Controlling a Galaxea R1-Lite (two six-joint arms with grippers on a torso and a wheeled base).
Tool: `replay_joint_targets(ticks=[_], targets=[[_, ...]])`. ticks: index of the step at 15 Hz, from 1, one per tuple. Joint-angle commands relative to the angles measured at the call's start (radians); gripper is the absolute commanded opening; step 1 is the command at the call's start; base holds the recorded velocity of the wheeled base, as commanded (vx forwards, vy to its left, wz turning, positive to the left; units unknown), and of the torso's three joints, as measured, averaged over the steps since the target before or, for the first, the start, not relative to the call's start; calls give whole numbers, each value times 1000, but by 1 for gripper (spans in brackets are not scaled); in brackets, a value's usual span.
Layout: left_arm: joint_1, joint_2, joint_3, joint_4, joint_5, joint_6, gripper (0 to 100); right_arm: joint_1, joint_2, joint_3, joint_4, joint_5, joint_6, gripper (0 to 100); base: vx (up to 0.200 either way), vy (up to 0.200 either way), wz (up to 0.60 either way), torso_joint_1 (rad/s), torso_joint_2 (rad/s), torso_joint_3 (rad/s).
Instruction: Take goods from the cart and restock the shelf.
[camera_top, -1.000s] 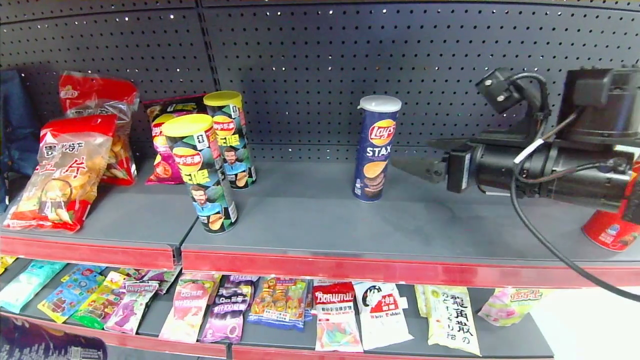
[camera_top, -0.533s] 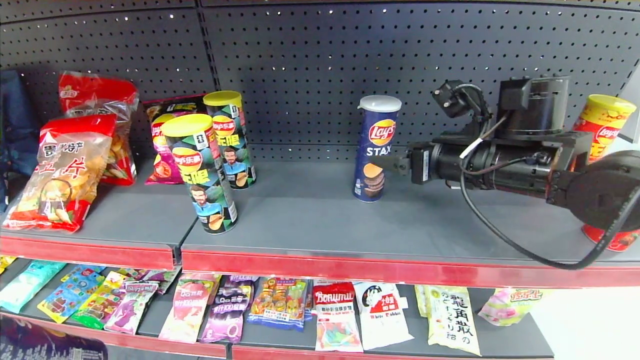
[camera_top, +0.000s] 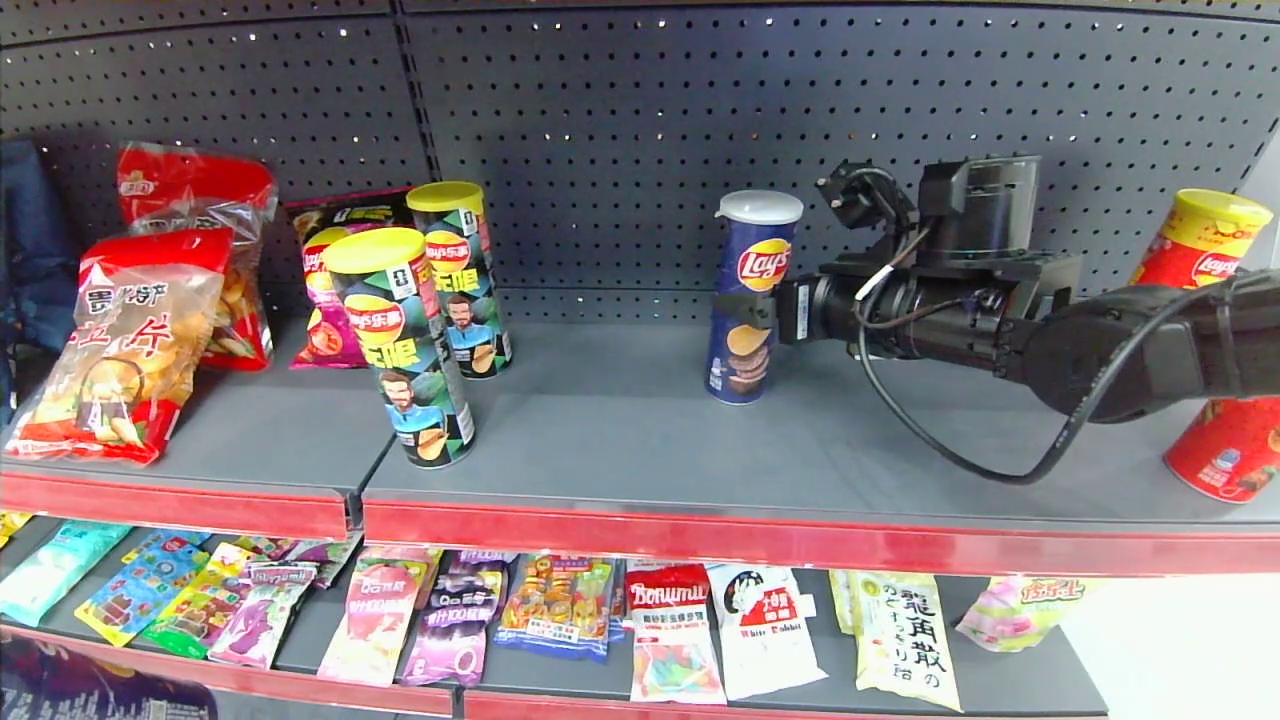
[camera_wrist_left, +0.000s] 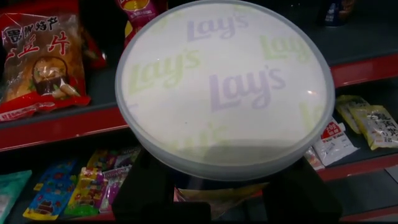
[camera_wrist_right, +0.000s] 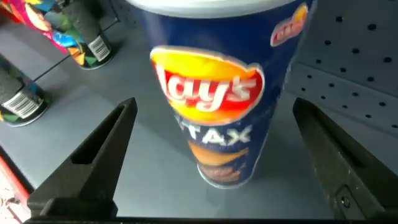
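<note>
A blue chips can (camera_top: 760, 235) with a white lid stands upright mid-shelf near the pegboard. My right gripper (camera_top: 748, 308) comes in from the right at the can's mid height. In the right wrist view the blue can (camera_wrist_right: 224, 155) stands between the spread fingers (camera_wrist_right: 93, 162) of my right gripper (camera_wrist_right: 214, 107), which is open; I cannot tell whether the fingers touch the can. In the left wrist view my left gripper (camera_wrist_left: 227, 199) is shut on another chips can, whose translucent lid (camera_wrist_left: 224, 87) faces the camera in front of the shelf.
Two yellow-lidded cans (camera_top: 400, 345) (camera_top: 460, 280) and red snack bags (camera_top: 130, 340) stand at the shelf's left. A red can with a yellow lid (camera_top: 1205, 250) is at the far right. The shelf has a red front edge (camera_top: 700, 535). Candy packets (camera_top: 560, 600) lie below it.
My right arm has moved left along the shelf, bringing its open fingers from well right of the blue can to either side of it. The red can behind the arm is now partly uncovered.
</note>
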Motion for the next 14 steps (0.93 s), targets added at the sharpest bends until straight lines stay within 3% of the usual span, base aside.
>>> replay_joint_targets(ticks=[1,14], targets=[[0,4,1,0,0,0,0,0,32,-32,-1,-7,0,100,0,0,0,0,0,0],[0,9,1,19,-2,0,0,0,138,-121,-90,-41,2,100,0,0,0,0,0,0]])
